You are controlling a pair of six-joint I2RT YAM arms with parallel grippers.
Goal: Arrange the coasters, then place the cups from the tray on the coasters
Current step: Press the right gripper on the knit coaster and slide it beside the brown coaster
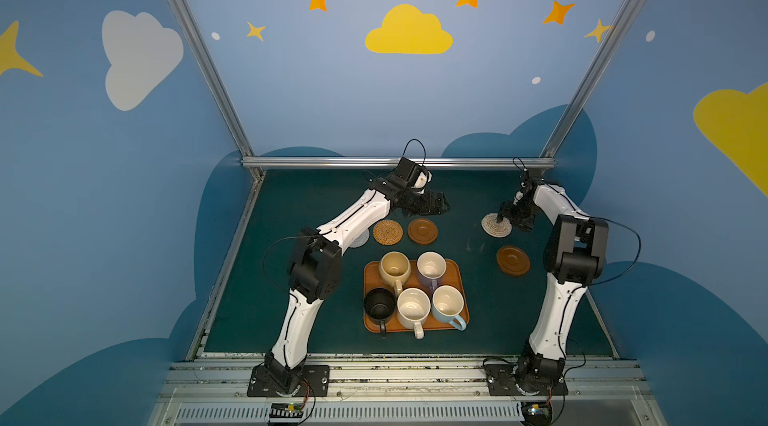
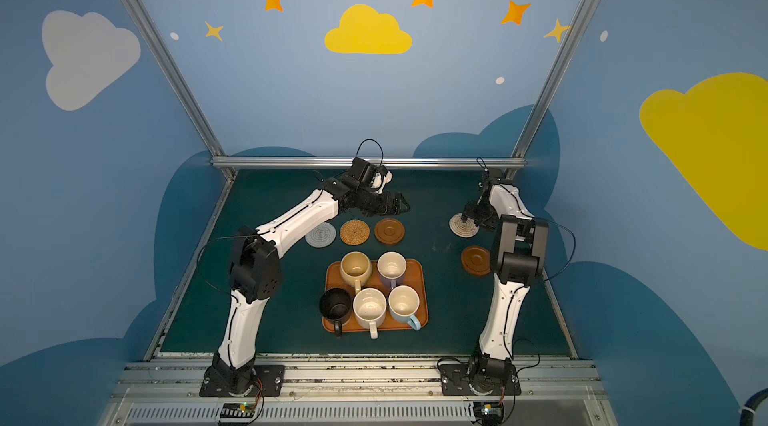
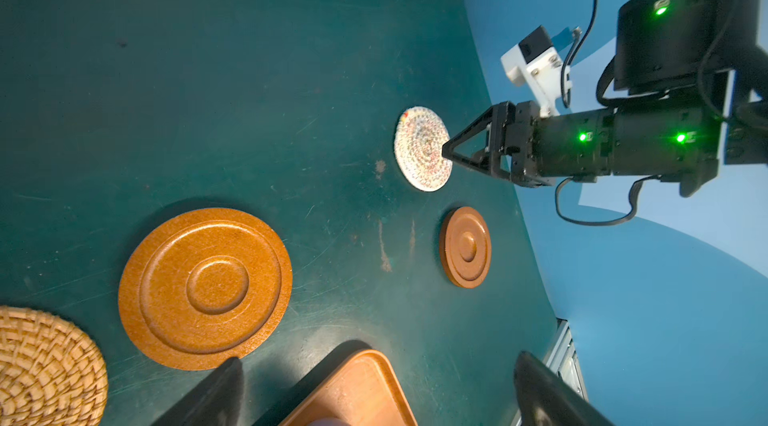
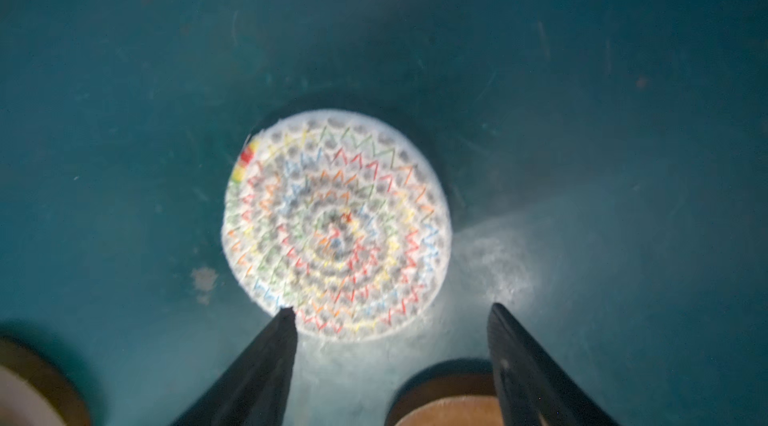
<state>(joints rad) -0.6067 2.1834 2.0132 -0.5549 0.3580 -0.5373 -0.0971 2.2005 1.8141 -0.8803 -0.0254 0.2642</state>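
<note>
Five cups stand on the orange-brown tray [image 1: 369,278]: pale yellow [image 1: 395,267], lavender [image 1: 431,268], black [image 1: 379,305], cream [image 1: 413,307] and light blue [image 1: 448,304]. Behind the tray lie a grey-white coaster [image 2: 320,234], a rattan coaster [image 1: 387,232] and a brown wooden coaster [image 1: 422,231]. My left gripper [image 1: 440,206] hovers open just behind that wooden one, holding nothing. Far right, my right gripper [image 4: 390,309] points down at the beige woven coaster [image 4: 336,224], jaws apart, one fingertip [image 4: 286,316] at its edge. A second wooden coaster [image 1: 513,260] lies nearer, beside the right arm.
An aluminium rail [image 1: 395,162] and blue walls close the back and sides of the dark green table [image 1: 478,299]. The left forearm [image 1: 353,220] overhangs the grey-white coaster. Both arm bases sit at the front edge.
</note>
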